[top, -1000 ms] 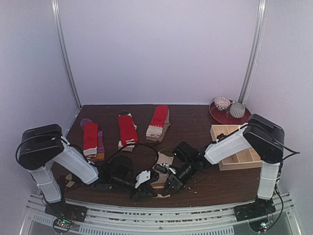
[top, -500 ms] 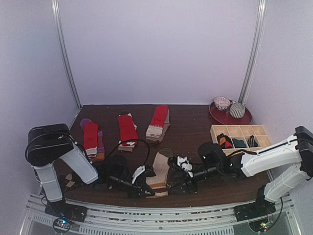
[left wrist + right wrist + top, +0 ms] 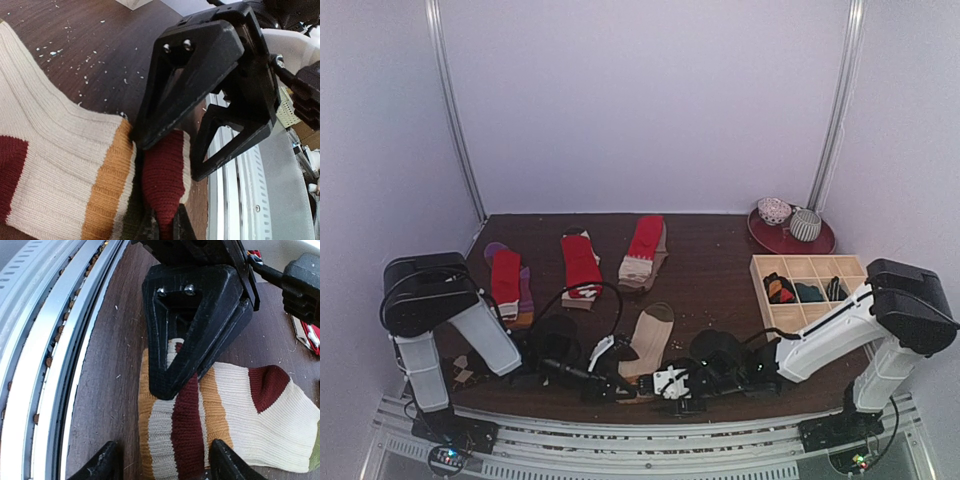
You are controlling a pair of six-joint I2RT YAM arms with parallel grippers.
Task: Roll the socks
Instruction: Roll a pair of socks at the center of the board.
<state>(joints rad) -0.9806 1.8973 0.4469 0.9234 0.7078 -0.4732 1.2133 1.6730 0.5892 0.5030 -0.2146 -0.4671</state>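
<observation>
The beige sock [image 3: 650,338] with red, brown and green bands lies flat near the front edge, cuff end toward me. My left gripper [image 3: 617,388] is low at that cuff. In the left wrist view it [image 3: 166,221] is shut on the dark red band of the sock [image 3: 55,160]. My right gripper [image 3: 662,384] faces it from the right. In the right wrist view it [image 3: 165,465] is open, with its fingers [image 3: 105,465] either side of the striped cuff [image 3: 190,420]. Three red socks [image 3: 581,263] with beige cuffs lie in a row farther back.
A pale wooden compartment tray [image 3: 807,259] with rolled socks in its middle cells stands at the right. A dark red plate [image 3: 765,236] with two bowls is behind it. The metal rail [image 3: 45,340] runs along the table's front edge, close to both grippers.
My right arm has turned its gripper and opened it at the sock's cuff. The sock now lies flatter and more exposed. My left gripper has barely moved.
</observation>
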